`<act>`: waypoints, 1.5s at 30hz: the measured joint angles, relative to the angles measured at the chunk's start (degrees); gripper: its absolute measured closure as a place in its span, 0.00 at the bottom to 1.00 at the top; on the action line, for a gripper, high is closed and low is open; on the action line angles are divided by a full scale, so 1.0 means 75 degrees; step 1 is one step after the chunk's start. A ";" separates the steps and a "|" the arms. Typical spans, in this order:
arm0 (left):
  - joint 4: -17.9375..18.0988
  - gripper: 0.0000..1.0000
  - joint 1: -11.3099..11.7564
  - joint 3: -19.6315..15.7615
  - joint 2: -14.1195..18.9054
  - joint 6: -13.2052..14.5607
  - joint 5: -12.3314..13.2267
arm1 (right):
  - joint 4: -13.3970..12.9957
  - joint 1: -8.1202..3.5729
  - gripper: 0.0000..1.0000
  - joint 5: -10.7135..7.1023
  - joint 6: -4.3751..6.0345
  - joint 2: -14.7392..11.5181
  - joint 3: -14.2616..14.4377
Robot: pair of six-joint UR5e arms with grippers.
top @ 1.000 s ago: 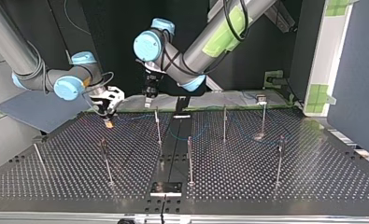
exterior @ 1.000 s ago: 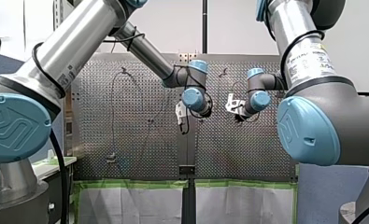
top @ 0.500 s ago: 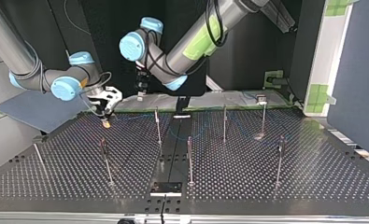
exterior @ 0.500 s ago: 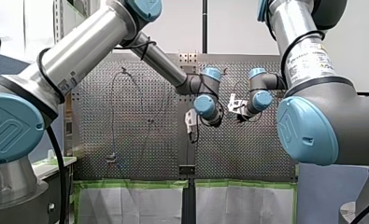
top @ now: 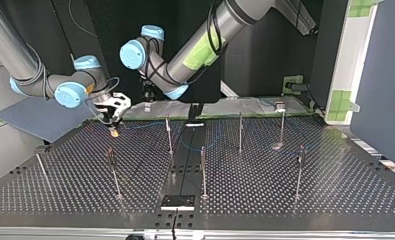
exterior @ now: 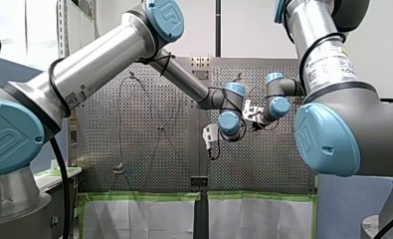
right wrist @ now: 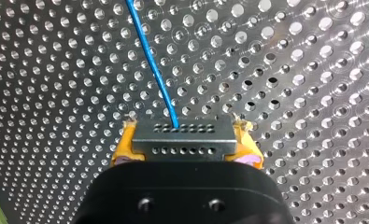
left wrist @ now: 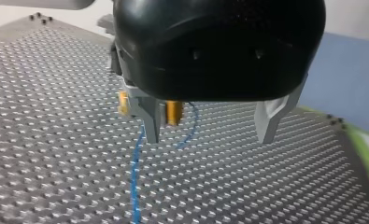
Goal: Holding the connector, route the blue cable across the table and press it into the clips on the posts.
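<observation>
In the right wrist view my right gripper (right wrist: 186,148) is shut on a grey connector (right wrist: 184,133), held between its yellow pads (right wrist: 124,148). A blue cable (right wrist: 152,60) runs from the connector out over the perforated table. In the top view this gripper (top: 114,130) hangs low over the table's far left part. My left gripper (top: 147,105) hovers just beside it, higher up. Its metal fingers (left wrist: 150,122) stand open with nothing between them. In the left wrist view the blue cable (left wrist: 135,177) lies on the table below, and the other gripper's yellow pads (left wrist: 174,112) show just beyond.
Several thin posts with clips stand on the table: one (top: 168,134) near the right gripper, others (top: 240,131) (top: 203,170) toward the middle and more near the front and sides. A black strip (top: 184,165) runs down the table's centre.
My left arm has swung toward my right gripper: leftward in the top view, rightward and lower in the front view. My right arm and the connector have stayed put.
</observation>
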 joint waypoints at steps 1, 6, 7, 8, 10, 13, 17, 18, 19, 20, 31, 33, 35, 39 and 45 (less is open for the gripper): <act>0.0020 0.00 -0.0019 0.0060 -0.0008 -0.0022 -0.0060 | -0.0001 0.0000 1.00 0.0000 0.0001 0.0000 0.0000; 0.0161 0.00 -0.0105 0.0409 -0.0020 -0.0081 -0.0408 | -0.0001 -0.0001 1.00 -0.0012 0.0004 0.0000 0.0002; 0.0203 0.00 -0.0117 0.0487 -0.0027 -0.0085 -0.0478 | 0.0000 0.0000 1.00 -0.0016 0.0004 0.0000 0.0002; 0.0232 0.00 -0.0122 0.0544 -0.0034 -0.0086 -0.0519 | 0.0000 0.0001 1.00 -0.0018 0.0004 0.0000 0.0002; 0.0280 0.00 -0.0117 0.0673 -0.0066 -0.0088 -0.0577 | 0.0001 0.0001 1.00 -0.0021 0.0005 0.0000 0.0002; 0.0310 0.00 -0.0075 0.0791 -0.0188 -0.0091 -0.0602 | -0.0005 0.0002 1.00 -0.0023 0.0004 0.0000 0.0001; 0.0311 0.00 0.0019 0.0919 -0.0409 -0.0104 -0.0614 | -0.0017 0.0000 1.00 -0.0032 0.0003 0.0000 0.0001; 0.0315 0.00 0.0056 0.0945 -0.0480 -0.0115 -0.0629 | -0.0017 0.0000 1.00 -0.0033 0.0003 0.0000 0.0001; 0.0321 0.00 0.0085 0.0958 -0.0528 -0.0124 -0.0643 | -0.0016 0.0000 1.00 -0.0036 0.0003 0.0000 0.0001; 0.0335 0.00 0.0116 0.0967 -0.0565 -0.0133 -0.0655 | -0.0015 -0.0001 1.00 -0.0040 0.0003 0.0001 0.0002; 0.0715 0.00 0.0223 0.1138 -0.0652 -0.0200 -0.0711 | -0.0014 -0.0001 1.00 -0.0090 0.0005 0.0001 0.0000; 0.0749 0.00 0.0222 0.1142 -0.0653 -0.0203 -0.0708 | -0.0013 -0.0002 1.00 -0.0092 0.0005 0.0001 0.0000; 0.0794 0.00 0.0229 0.1149 -0.0653 -0.0208 -0.0697 | -0.0016 0.0003 1.00 -0.0093 0.0005 0.0000 -0.0001; 0.0836 0.00 0.0309 0.1194 -0.0696 -0.0261 -0.0672 | -0.0021 0.0012 1.00 -0.0094 0.0005 0.0000 0.0000; 0.0526 0.00 0.0371 0.1537 -0.1038 -0.0376 -0.0657 | -0.0020 0.0028 1.00 -0.0095 0.0005 0.0001 0.0001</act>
